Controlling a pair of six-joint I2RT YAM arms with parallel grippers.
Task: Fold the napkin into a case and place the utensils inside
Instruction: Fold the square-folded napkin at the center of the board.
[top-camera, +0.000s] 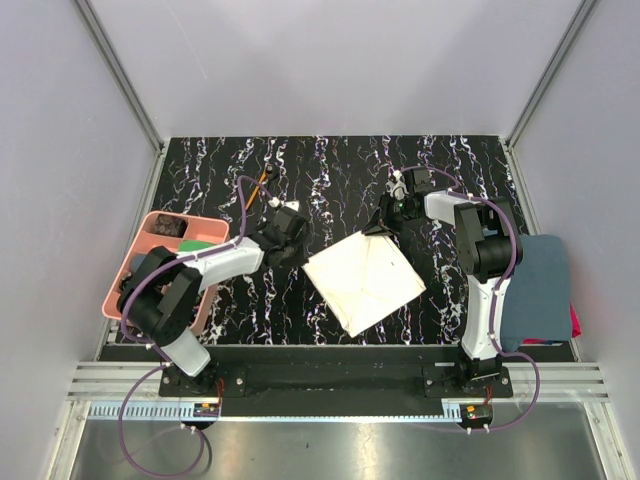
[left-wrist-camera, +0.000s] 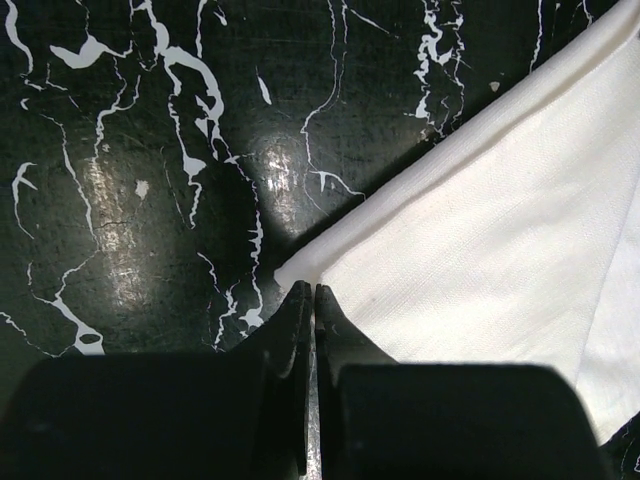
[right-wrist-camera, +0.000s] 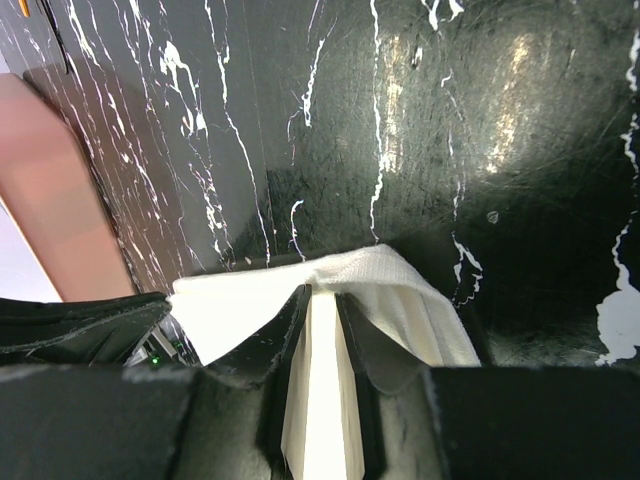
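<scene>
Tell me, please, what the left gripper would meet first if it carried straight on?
The napkin, its corner right at the shut tips of the left gripper; possibly pinched already.

I see the far stretch of the black white-veined marble table (top-camera: 340, 165) open for passing, save a thin orange-handled stick (top-camera: 264, 180) at far left. The cream cloth napkin (top-camera: 365, 282) fills the middle, with the left gripper (top-camera: 293, 250) at its left corner and the right gripper (top-camera: 385, 228) at its far corner. A pink plastic compartment tray (top-camera: 195, 220) blocks the left edge, and a dark blue-grey towel (top-camera: 540, 285) lies past the right edge.
</scene>
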